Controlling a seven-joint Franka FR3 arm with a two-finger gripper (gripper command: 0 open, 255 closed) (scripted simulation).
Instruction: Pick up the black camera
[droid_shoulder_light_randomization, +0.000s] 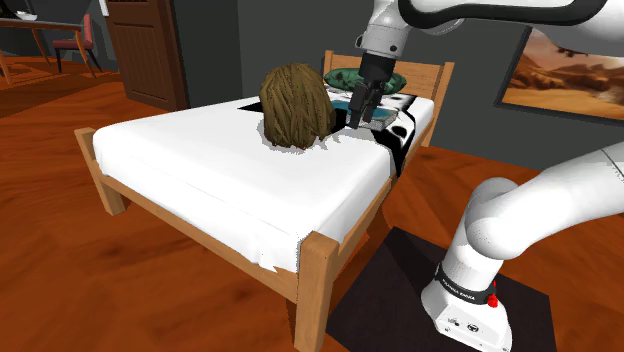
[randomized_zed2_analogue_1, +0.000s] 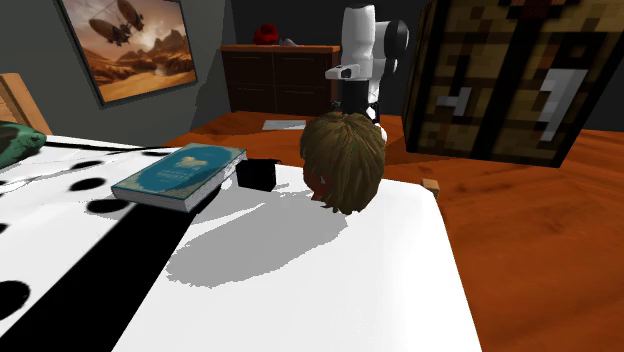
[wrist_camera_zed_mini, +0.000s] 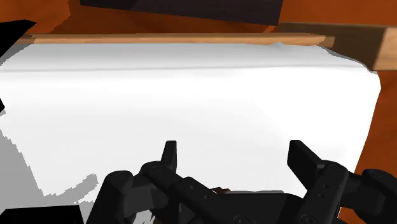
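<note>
Our gripper (droid_shoulder_light_randomization: 357, 118) hangs spread and empty; near it the black camera (randomized_zed2_analogue_1: 257, 173) sits beside a shaggy brown mound (randomized_zed2_analogue_1: 343, 160), which our fingers (wrist_camera_zed_mini: 169, 158) might snag descending.

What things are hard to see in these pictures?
- black camera: in the second exterior view it is just a small dark block; lens and buttons are too dark to tell.
- book: the words on its cover are too small.
- green thing: cut off by that view's left edge; in the shoulder view the gripper covers part.
- Right below the fingers: in the wrist view the hand's own black body hides it.
</note>
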